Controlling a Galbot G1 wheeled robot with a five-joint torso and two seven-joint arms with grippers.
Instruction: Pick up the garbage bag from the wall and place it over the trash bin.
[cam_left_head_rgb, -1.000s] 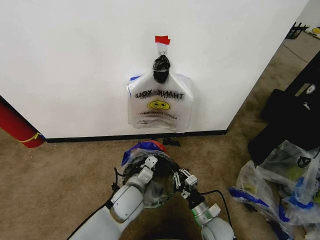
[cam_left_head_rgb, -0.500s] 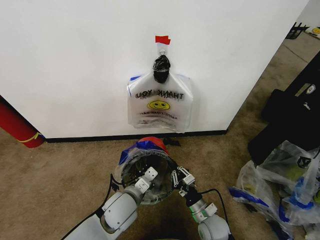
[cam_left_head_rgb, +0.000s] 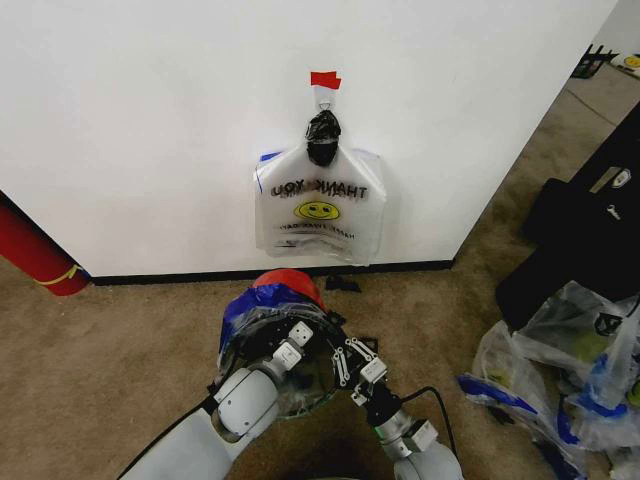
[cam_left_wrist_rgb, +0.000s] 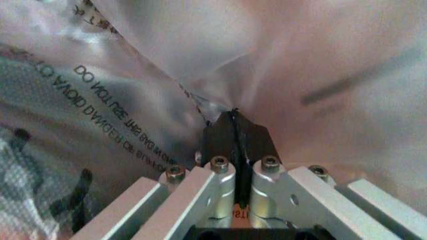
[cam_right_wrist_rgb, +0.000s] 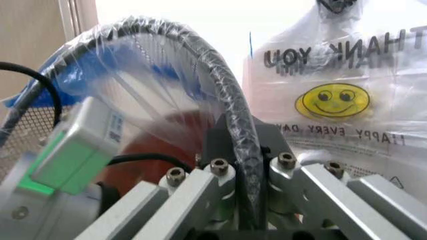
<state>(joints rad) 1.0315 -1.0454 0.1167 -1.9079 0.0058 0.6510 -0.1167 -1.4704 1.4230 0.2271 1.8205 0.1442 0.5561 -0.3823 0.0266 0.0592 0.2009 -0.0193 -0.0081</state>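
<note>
White wall behind, both grippers, left (cam_left_head_rgb: 297, 338) and right (cam_left_head_rgb: 352, 362), pinch the garbage bag (cam_left_head_rgb: 262, 312) over the trash bin's (cam_right_wrist_rgb: 237, 131) rim; tugging risks tearing film.

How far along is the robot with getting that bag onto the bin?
Nearly done, it seems. A garbage bag is already stretched over the rim of the trash bin, which is tipped toward the robot. The left gripper is pinched shut on bag film inside the bin; the right gripper is clamped on the wrapped rim. What looks left: letting go and standing the bin upright. A matching bag hangs on the wall.
</note>
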